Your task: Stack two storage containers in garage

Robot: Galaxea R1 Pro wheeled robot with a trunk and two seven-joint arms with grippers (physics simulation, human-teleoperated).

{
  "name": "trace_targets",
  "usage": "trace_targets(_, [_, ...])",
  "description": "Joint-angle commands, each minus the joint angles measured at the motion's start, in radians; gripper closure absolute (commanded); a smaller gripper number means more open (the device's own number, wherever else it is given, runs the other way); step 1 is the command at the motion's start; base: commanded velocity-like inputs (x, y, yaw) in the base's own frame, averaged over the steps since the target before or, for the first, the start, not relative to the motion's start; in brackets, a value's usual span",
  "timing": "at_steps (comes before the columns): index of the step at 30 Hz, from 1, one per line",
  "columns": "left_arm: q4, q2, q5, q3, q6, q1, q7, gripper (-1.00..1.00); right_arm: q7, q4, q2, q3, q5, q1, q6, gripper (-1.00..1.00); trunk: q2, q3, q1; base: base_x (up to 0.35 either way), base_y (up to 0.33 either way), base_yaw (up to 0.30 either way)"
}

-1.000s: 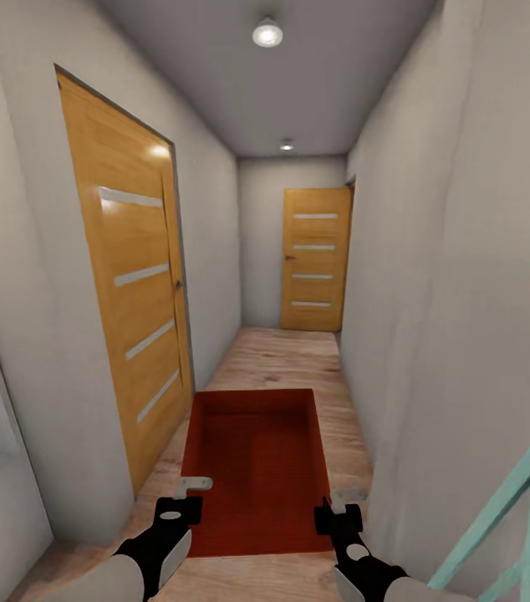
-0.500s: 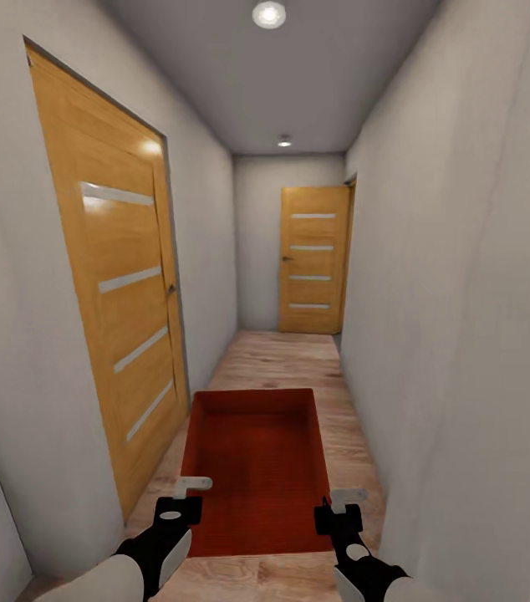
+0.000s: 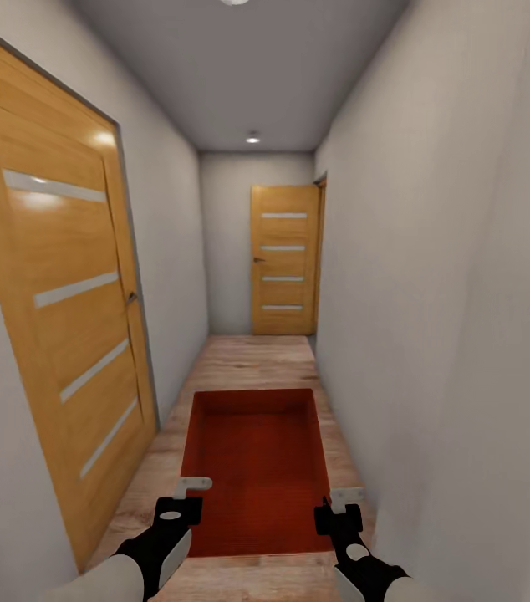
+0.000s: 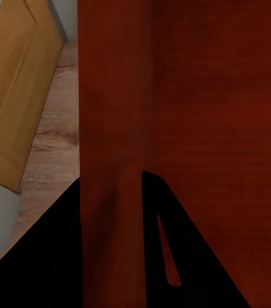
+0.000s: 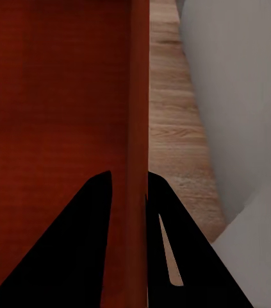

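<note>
1. The orange-red rectangular open-top storage container [image 3: 257, 468] hangs level over the hallway's pale wood-plank floor [image 3: 257, 359]; left hand [image 3: 183, 495] and right hand [image 3: 340, 503] clamp opposite walls.
2. Keep both grips even — steer centred between the grey walls [image 3: 432, 293]; avoid clipping the striped wooden door [image 3: 56, 334].

Head cam up high, looking forward and down a hallway over the container [image 3: 257, 468]. Wrist cams right up close along its side walls [image 4: 113, 128] [image 5: 138, 115], sharing container and floor [image 5: 173, 128] with head.

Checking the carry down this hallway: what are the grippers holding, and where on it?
One storage container: left gripper clamps its left side wall, right gripper its right side wall.
</note>
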Motion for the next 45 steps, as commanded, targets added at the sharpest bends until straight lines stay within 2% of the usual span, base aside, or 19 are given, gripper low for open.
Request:
trace_targets(1, [-0.015,-0.003,0.05,0.028,0.002,-0.001,-0.005,1.0,0.005,0.001,0.0,0.014,-0.007,0.0,-0.001,1.0,-0.001,-0.002,0.001,0.321,0.104,-0.018])
trace_targets(24, [-0.015,-0.003,0.05,0.028,0.002,-0.001,-0.004,1.0,0.005,0.001,0.002,0.015,-0.006,0.0,-0.001,1.0,-0.001,-0.002,0.001,0.321,0.102,-0.001])
trace_targets(45, [-0.015,-0.002,0.05,0.028,0.002,-0.001,-0.009,1.0,0.005,0.001,0.001,0.015,-0.006,0.0,-0.001,1.0,-0.001,-0.002,0.001,0.321,0.005,0.0])
